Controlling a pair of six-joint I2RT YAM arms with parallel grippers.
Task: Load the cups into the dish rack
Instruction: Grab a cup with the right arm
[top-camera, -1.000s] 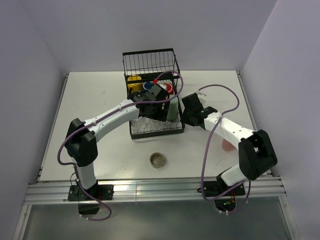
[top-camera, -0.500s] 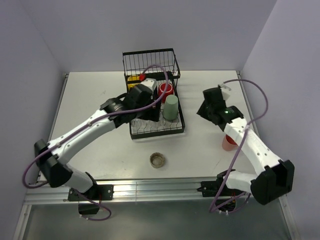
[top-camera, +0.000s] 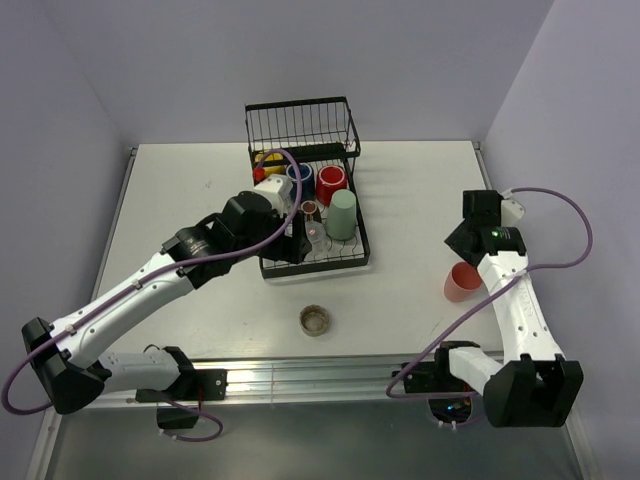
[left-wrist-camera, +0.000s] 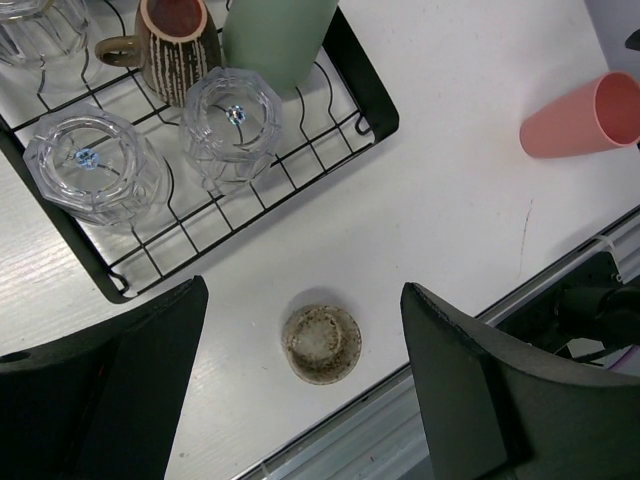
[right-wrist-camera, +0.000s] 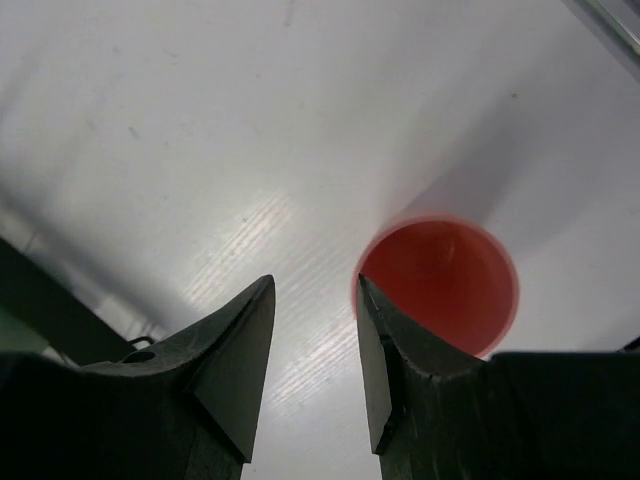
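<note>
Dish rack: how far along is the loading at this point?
Mostly done: the black wire dish rack holds a green plastic tumbler, red mug, navy mug and clear glasses. In hand: nothing; left tool and right tool are open, empty. Left: the pink plastic tumbler upright on the table, and the low brownish glass cup before the rack.

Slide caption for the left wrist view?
Open left gripper frames the low brownish cup, just outside the loaded dish rack.

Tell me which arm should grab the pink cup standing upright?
Probably the right: its fingers are open right beside the pink tumbler, while the left fingers hang far off by the dish rack.
</note>
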